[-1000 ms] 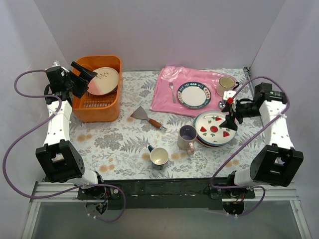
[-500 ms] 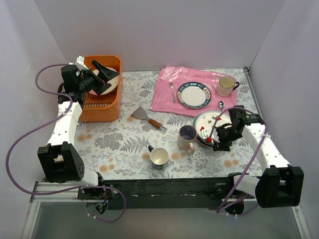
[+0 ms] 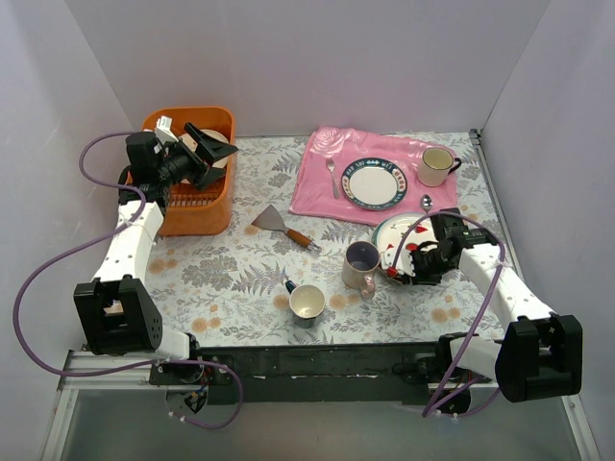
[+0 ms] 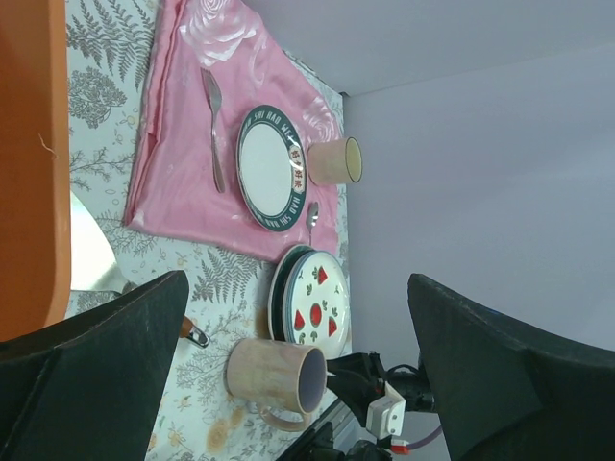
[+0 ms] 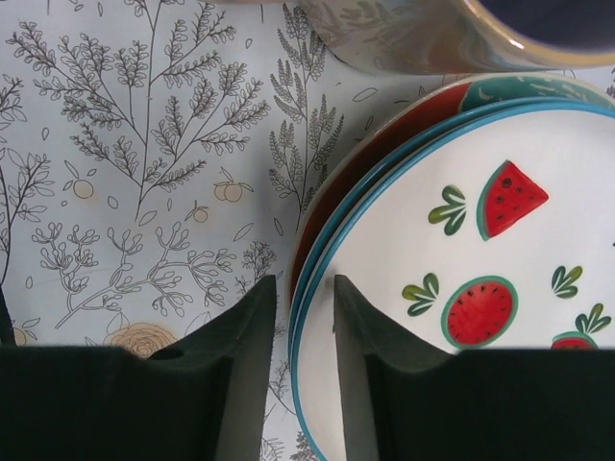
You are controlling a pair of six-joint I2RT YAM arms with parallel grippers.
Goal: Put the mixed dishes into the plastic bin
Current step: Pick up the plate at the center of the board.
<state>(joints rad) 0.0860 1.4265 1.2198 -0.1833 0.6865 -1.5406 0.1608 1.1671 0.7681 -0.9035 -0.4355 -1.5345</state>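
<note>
The orange plastic bin (image 3: 192,206) stands at the far left with a pale plate (image 3: 224,154) inside. My left gripper (image 3: 207,146) hovers over it, open and holding nothing (image 4: 298,288). At the right, the white plate with red fruit marks (image 3: 415,238) (image 5: 500,240) tops a stack that includes the red-rimmed teal plate (image 5: 380,144). My right gripper (image 3: 405,261) (image 5: 303,298) straddles the stack's front rim, one finger over the white plate and one outside, with a narrow gap still showing. The lilac mug (image 3: 362,266) stands just left of the stack, and the grey-white mug (image 3: 307,303) sits nearer the front.
A pink cloth (image 3: 332,192) at the back carries a blue-rimmed white plate (image 3: 376,182), a fork (image 3: 332,176) and a cream mug (image 3: 437,165). A spoon (image 3: 426,202) lies beside the stack. A spatula (image 3: 285,227) lies mid-table.
My right gripper dropped from above the stack to its front rim and its jaws narrowed around it. My left gripper swung to the right over the bin and stayed open.
</note>
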